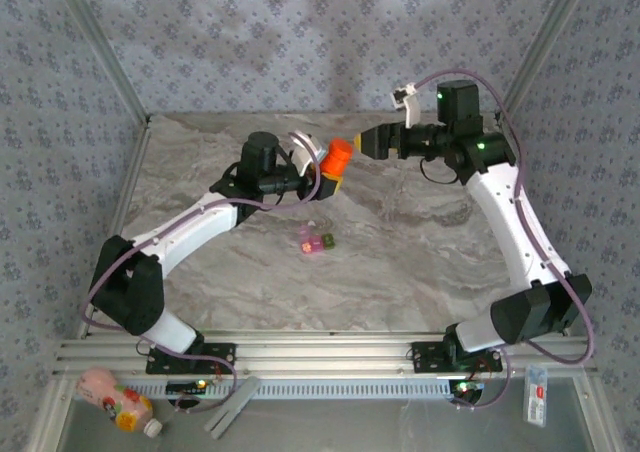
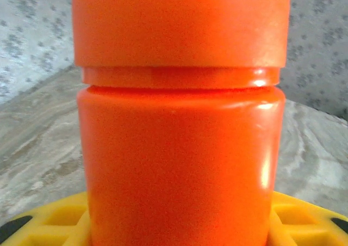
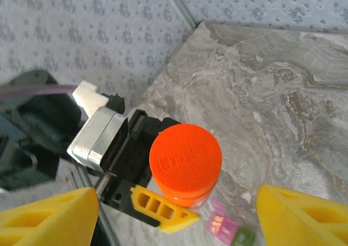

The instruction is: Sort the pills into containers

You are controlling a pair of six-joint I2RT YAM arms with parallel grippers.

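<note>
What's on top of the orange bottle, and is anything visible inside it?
An orange cap sits on the orange bottle, closing it. Cap and walls are opaque, so whatever is inside is hidden.

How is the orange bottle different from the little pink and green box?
The orange bottle is round and all one colour; the pill case is pink and green, two joined boxes. The orange bottle is clamped in the left gripper; the pill case lies loose on the table. Both are small and brightly coloured.
</note>
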